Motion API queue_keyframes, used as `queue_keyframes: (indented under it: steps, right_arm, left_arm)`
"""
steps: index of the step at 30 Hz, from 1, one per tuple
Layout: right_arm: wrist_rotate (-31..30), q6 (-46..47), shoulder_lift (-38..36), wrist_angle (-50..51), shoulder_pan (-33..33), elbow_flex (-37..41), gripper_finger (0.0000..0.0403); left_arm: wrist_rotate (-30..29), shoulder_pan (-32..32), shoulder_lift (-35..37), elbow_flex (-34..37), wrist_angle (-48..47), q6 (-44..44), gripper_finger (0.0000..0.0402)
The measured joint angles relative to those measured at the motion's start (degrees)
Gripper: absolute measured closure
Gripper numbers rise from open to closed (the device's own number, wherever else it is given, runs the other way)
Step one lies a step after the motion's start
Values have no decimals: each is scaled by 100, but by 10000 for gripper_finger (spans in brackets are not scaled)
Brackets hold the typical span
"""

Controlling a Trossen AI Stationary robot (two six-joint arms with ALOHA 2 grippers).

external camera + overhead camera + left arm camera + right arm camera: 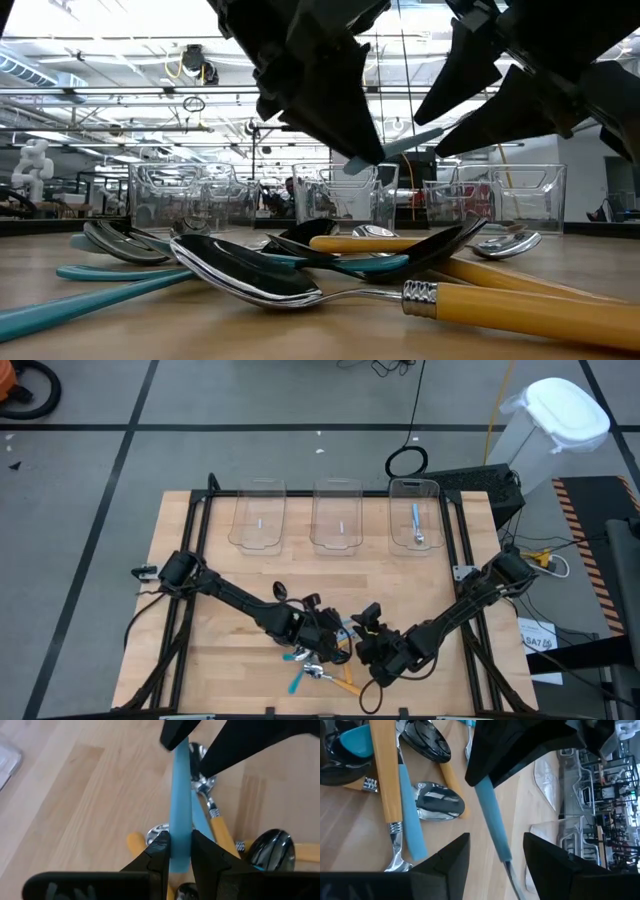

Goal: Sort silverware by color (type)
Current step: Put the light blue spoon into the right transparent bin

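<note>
Left gripper (176, 851) pinched a light-blue spoon (180, 805) by its handle, lifted above the spoon pile (322, 670) at lower centre of the high view. Right gripper (496, 855) stood wide around the same handle. Risk: a mistimed handover could drop the spoon back into the pile.

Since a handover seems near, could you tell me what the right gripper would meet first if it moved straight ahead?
Probably the light-blue-handled spoon held by the left gripper. It lies between the right gripper's open jaws; depth is unclear.
</note>
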State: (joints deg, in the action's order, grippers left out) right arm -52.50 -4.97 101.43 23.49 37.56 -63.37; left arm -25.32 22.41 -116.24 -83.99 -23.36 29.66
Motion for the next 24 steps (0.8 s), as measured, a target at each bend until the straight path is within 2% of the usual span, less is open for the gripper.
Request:
queue_keyframes:
  steps: [14, 24]
  right_arm:
    - [6, -24, 0, 117, 0, 0, 225]
    - [27, -25, 0, 170, 0, 0, 272]
  left_arm:
    - [114, -2, 1, 0, 68, -47, 341]
    - [187, -2, 1, 0, 70, -47, 341]
